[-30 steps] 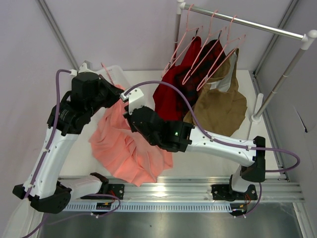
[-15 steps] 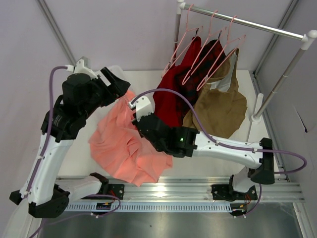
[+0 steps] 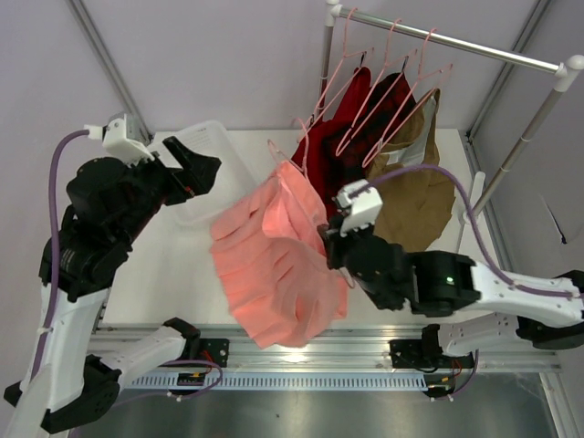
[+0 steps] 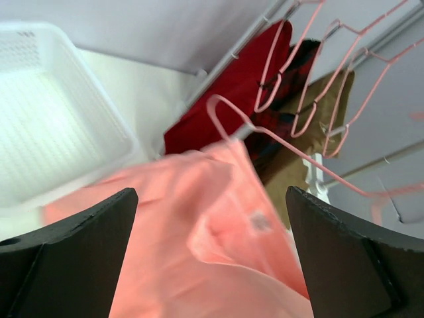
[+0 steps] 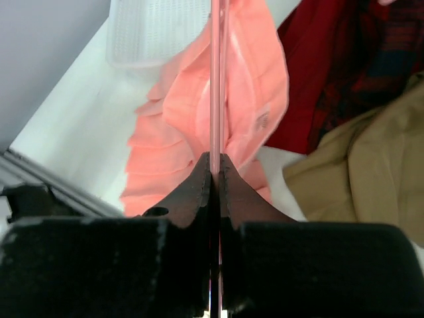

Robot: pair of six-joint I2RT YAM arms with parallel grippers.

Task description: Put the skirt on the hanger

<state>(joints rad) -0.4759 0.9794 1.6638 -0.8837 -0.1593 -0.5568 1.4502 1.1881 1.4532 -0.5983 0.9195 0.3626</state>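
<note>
Clearly the skirt [image 3: 274,255] is off the table now, hanging in pleats from the hanger [image 3: 278,151], whose curved hook pokes out above the waistband toward the far side. The right gripper [image 5: 214,159] is clamped tight on the hanger's thin wire, and the whole load hangs from that one pinch. The left gripper [image 3: 192,162] stands wide apart to the far left with nothing in it, clear of the cloth.

I judge the draping mostly done; what remains is carrying it without losing it. That calls for the wire staying level and unrotated in the jaws, since so thin a rod can swivel and let the cloth slide to its low end. Whether the waistband sits on both shoulders I cannot tell, as the cloth hides the frame. The left arm does best staying out of the hem's swing.

Below lies a pale, smooth table [image 3: 173,274] with a white perforated basket [image 3: 214,146] at its far left. At the far right a silver rail [image 3: 456,41] carries a dark red garment [image 3: 319,160], a tan-brown garment [image 3: 411,201] and the pink hangers [image 3: 401,73] that hold them, all close beside the skirt, so snagging is a risk. Plain grey walls enclose the space.
</note>
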